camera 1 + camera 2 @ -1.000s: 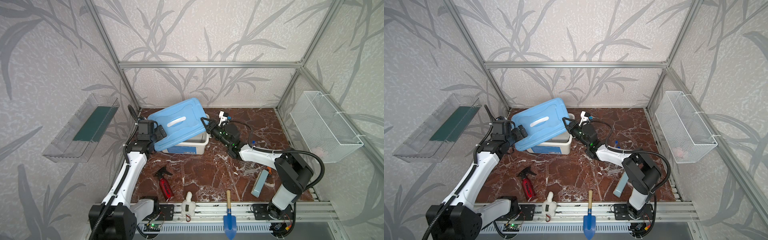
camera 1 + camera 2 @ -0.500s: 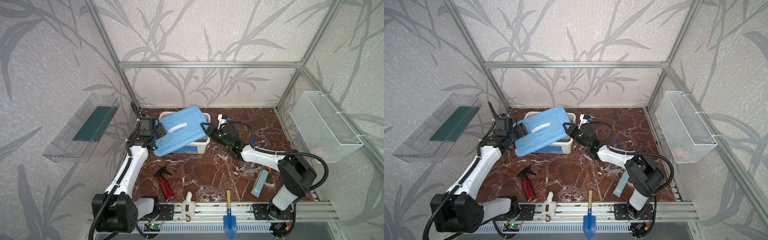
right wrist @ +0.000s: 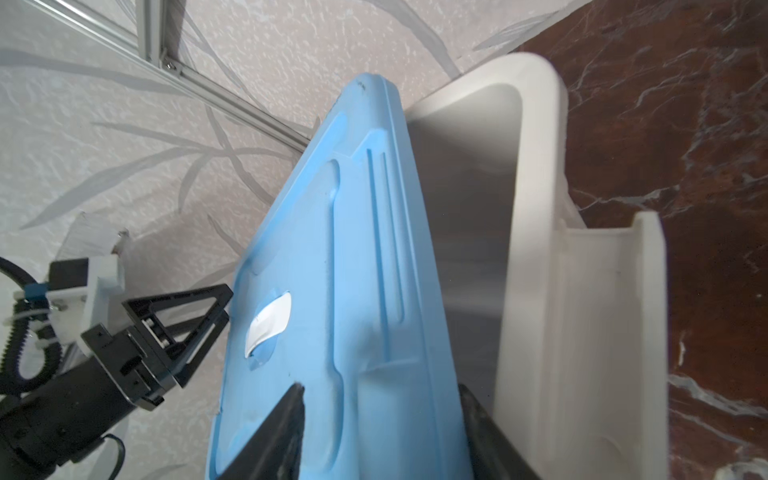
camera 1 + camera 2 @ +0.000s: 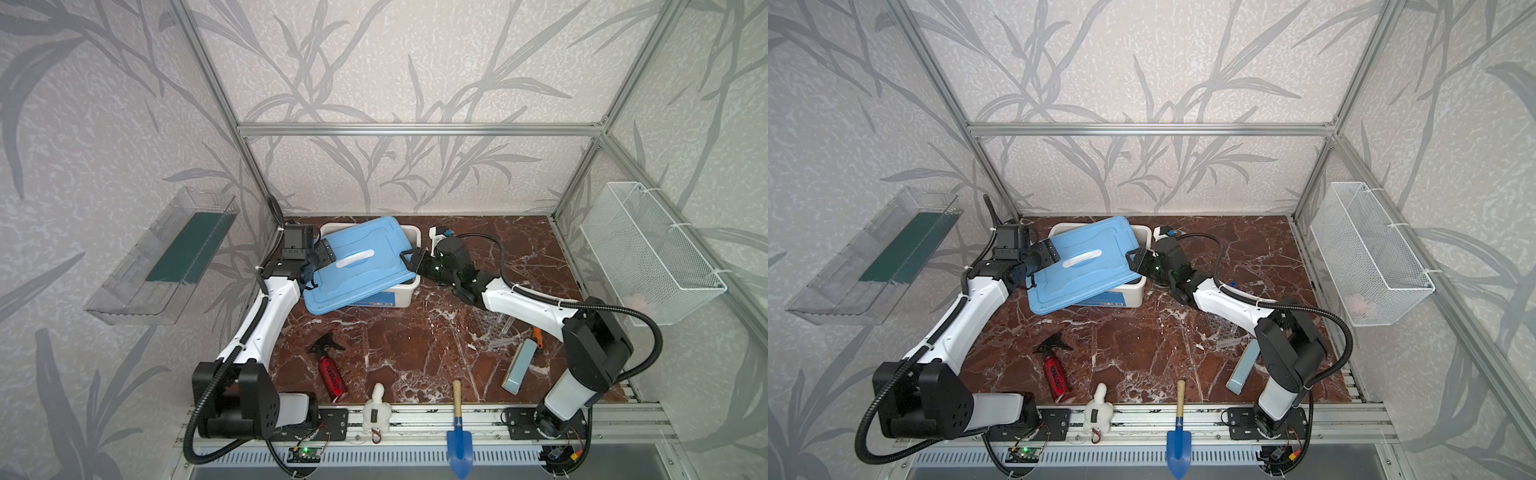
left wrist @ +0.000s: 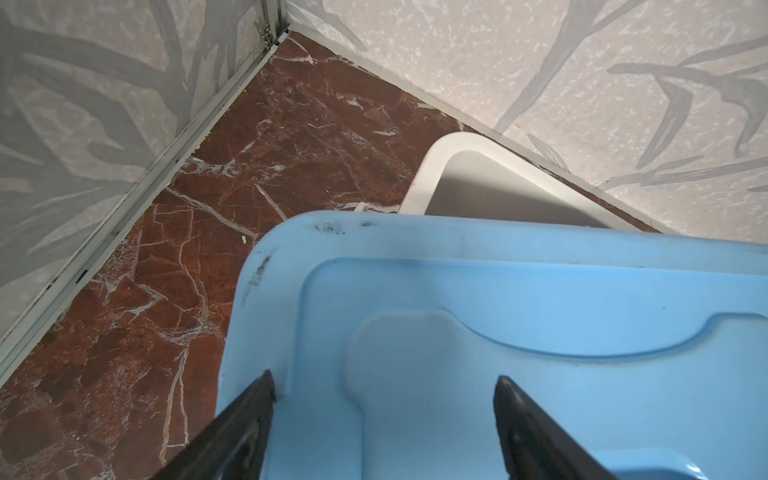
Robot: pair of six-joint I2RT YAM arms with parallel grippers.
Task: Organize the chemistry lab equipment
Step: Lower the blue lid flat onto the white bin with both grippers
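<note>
Clear perforated tube rack [image 4: 490, 326] looks transparent, honeycombed; left tool [image 5: 384, 378] and right tool [image 3: 380, 388] gape.

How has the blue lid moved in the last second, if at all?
Yes. The blue lid has dropped and slid forward over the white bin, uncovering its back rim.

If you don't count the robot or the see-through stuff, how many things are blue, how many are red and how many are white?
Blue: 3 (lid, trowel, pale block)
Red: 1 (spray bottle)
White: 3 (bin, toy, wire basket)
Total: 7
</note>
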